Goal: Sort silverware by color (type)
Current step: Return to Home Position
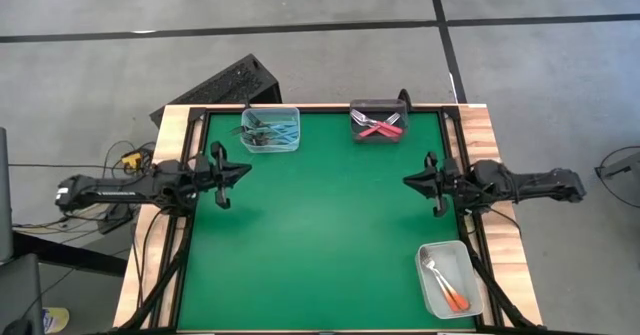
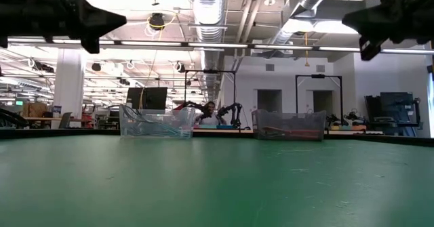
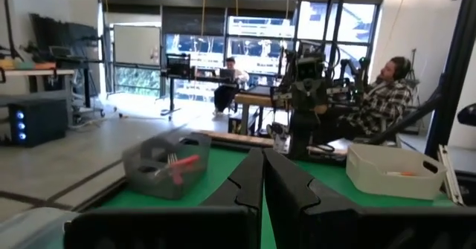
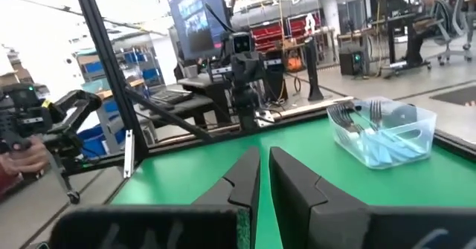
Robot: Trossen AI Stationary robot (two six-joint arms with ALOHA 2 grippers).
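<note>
Orange-handled forks (image 1: 452, 290) lie nearest, inside the white bin (image 1: 470, 260) at the near right corner of the green mat (image 1: 320, 235). At the far edge, red-handled forks (image 1: 378, 128) lie crossed in the dark tub (image 1: 378, 106). To its left, well apart, blue-handled forks (image 1: 272, 130) fill the clear tub (image 1: 295, 141). No fork lies on the open mat between them. The left gripper (image 1: 243, 172) hangs above the mat's left edge, pointing inward, its fingers (image 3: 245, 182) pressed almost together and holding nothing. The right gripper (image 1: 410, 181) faces it from above the right edge, likewise closed to a thin slit and empty. Beyond the table, a seated person in a plaid shirt (image 3: 383, 93) shows in the left wrist view.
</note>
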